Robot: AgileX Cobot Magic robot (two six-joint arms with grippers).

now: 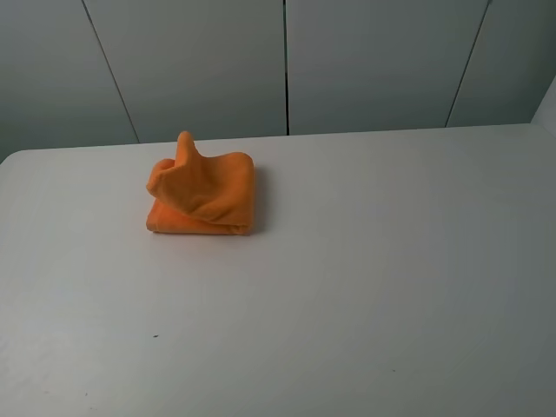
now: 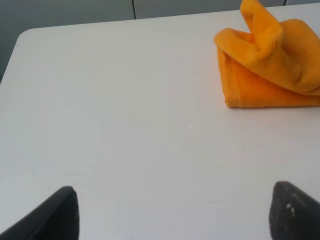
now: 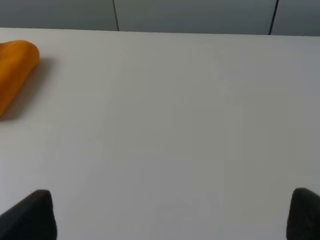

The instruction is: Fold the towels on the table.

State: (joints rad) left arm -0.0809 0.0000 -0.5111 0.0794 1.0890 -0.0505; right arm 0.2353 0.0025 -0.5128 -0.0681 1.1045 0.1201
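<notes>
An orange towel (image 1: 202, 197) lies in a small folded bundle on the white table (image 1: 365, 278), left of the middle toward the back, with one corner sticking up. The left wrist view shows the same towel (image 2: 270, 65) well ahead of my left gripper (image 2: 175, 212), whose dark fingertips (image 2: 60, 212) stand wide apart, open and empty. My right gripper (image 3: 172, 215) is open too, nothing between its fingertips (image 3: 32, 215); only an edge of the towel (image 3: 15, 67) shows far off to its side. Neither arm appears in the exterior high view.
Grey wall panels (image 1: 287, 61) stand behind the table's back edge. The table's rounded back-left corner (image 2: 25, 35) is near the towel. A tiny dark speck (image 1: 155, 336) marks the tabletop toward the front left.
</notes>
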